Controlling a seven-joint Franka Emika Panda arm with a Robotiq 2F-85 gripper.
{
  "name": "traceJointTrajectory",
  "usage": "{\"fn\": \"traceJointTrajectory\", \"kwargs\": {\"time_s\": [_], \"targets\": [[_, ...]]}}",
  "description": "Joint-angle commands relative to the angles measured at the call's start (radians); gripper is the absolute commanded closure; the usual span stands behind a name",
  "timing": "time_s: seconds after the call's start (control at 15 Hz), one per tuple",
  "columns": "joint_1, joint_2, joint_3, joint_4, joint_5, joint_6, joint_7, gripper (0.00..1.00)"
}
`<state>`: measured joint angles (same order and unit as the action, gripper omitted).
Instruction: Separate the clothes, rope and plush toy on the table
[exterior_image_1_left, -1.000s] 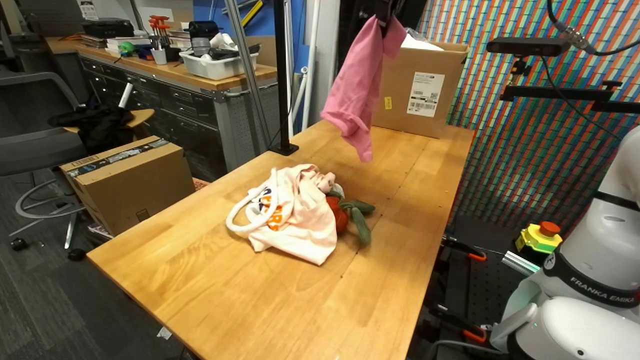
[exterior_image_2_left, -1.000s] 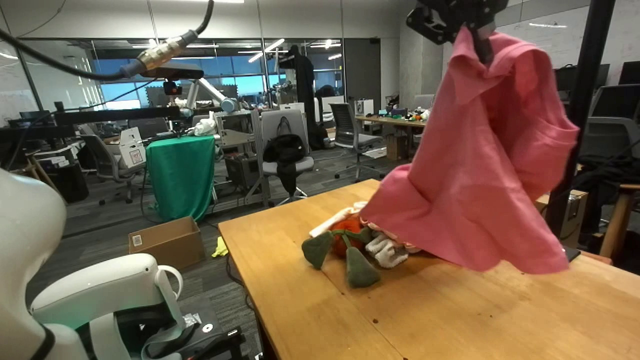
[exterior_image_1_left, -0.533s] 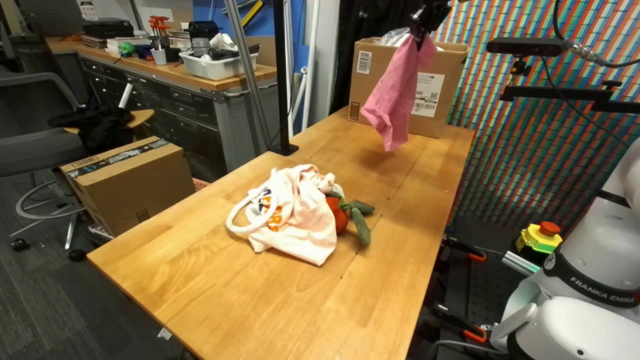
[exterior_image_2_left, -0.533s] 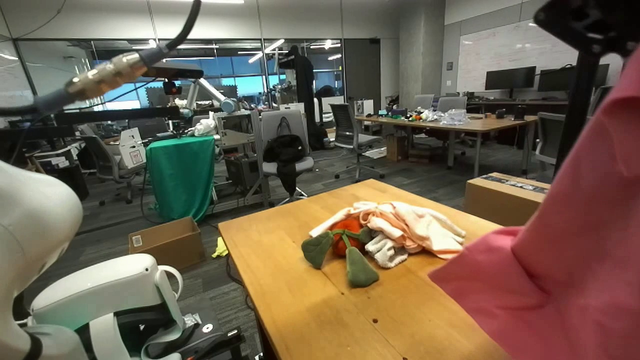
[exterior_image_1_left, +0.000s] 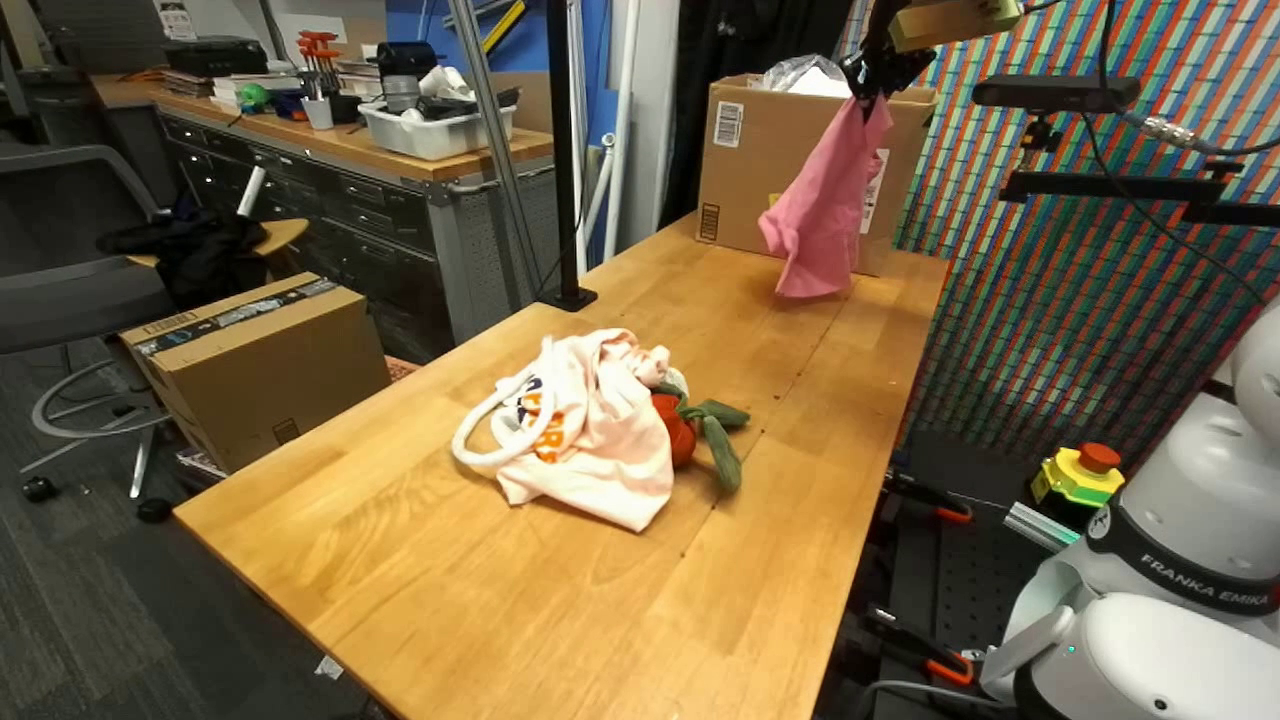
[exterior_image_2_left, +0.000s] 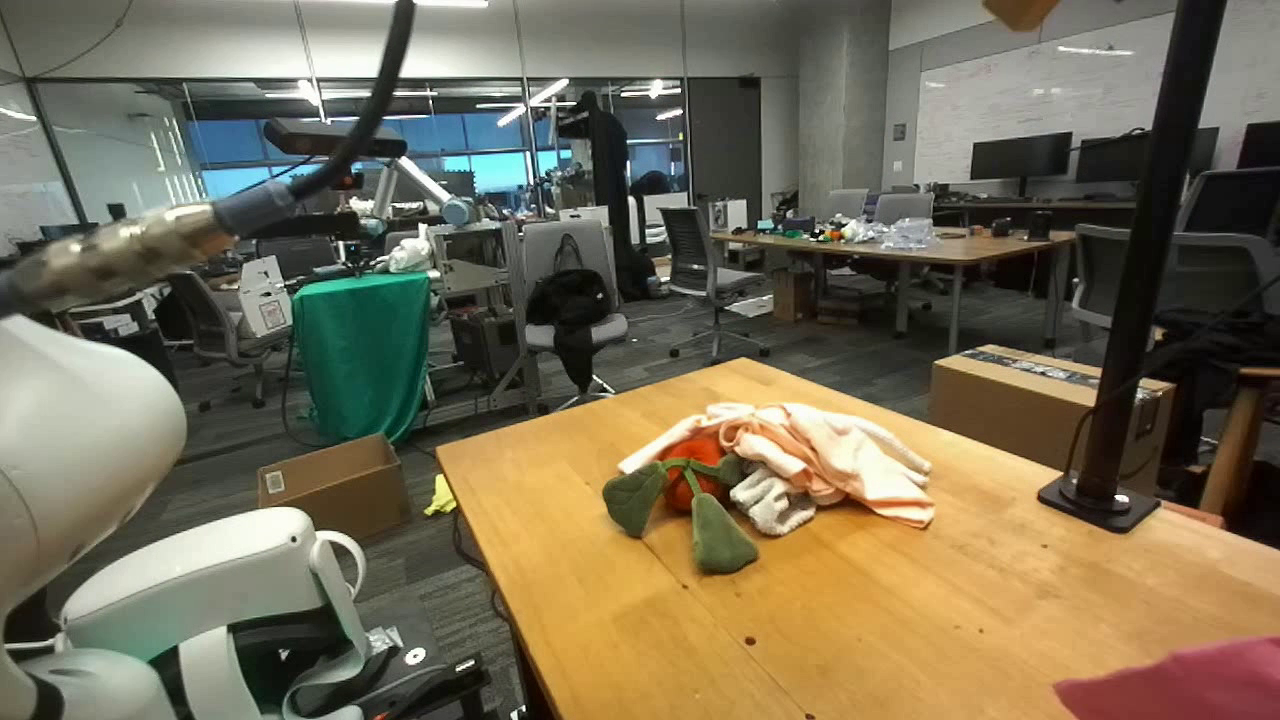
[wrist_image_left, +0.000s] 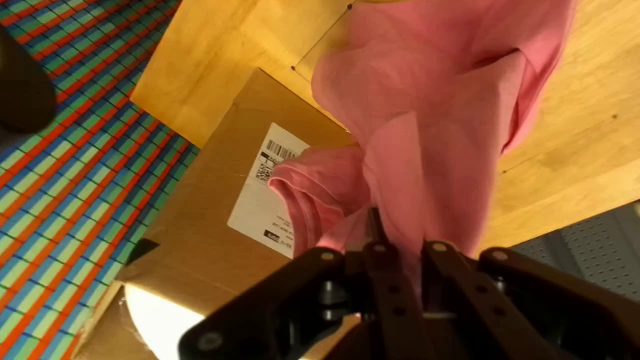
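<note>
My gripper (exterior_image_1_left: 868, 108) is shut on a pink cloth garment (exterior_image_1_left: 822, 205), which hangs from the fingers over the far end of the wooden table (exterior_image_1_left: 560, 610). I cannot tell whether its lower edge touches the table. In the wrist view the pink fabric (wrist_image_left: 425, 125) runs up between the fingers (wrist_image_left: 400, 237). A cream cloth (exterior_image_1_left: 610, 440) with a printed logo lies crumpled mid-table, with a white rope-like loop (exterior_image_1_left: 463, 435) on it. A red-orange plush toy (exterior_image_2_left: 690, 478) with green leaves lies partly under the cloth, beside a greyish-white knitted piece (exterior_image_2_left: 773, 505).
A large cardboard box (exterior_image_1_left: 735, 190) stands at the table's far end, just behind the hanging garment. It also shows in the wrist view (wrist_image_left: 200, 200). A black pole (exterior_image_2_left: 1130, 300) stands on a base at the table's edge. Another cardboard box (exterior_image_1_left: 270, 370) is on the floor.
My gripper has carried the pink garment away from the pile toward the large box, and the garment now hangs lower. The cream cloth and plush toy have not moved.
</note>
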<state>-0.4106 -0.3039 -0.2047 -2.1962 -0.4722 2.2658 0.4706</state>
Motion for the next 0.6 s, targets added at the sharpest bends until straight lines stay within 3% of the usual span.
{"fn": "traceJointTrajectory", "kwargs": {"time_s": [0.0, 0.13, 0.33, 0.53], "targets": [[-0.048, 0.018, 0.042, 0.010, -0.121, 0.018, 0.237, 0.69], [-0.043, 0.020, 0.049, 0.012, -0.187, -0.008, 0.335, 0.62], [-0.023, 0.016, 0.054, 0.011, -0.258, -0.042, 0.425, 0.39], [0.017, 0.005, 0.065, -0.002, -0.277, -0.074, 0.434, 0.15]]}}
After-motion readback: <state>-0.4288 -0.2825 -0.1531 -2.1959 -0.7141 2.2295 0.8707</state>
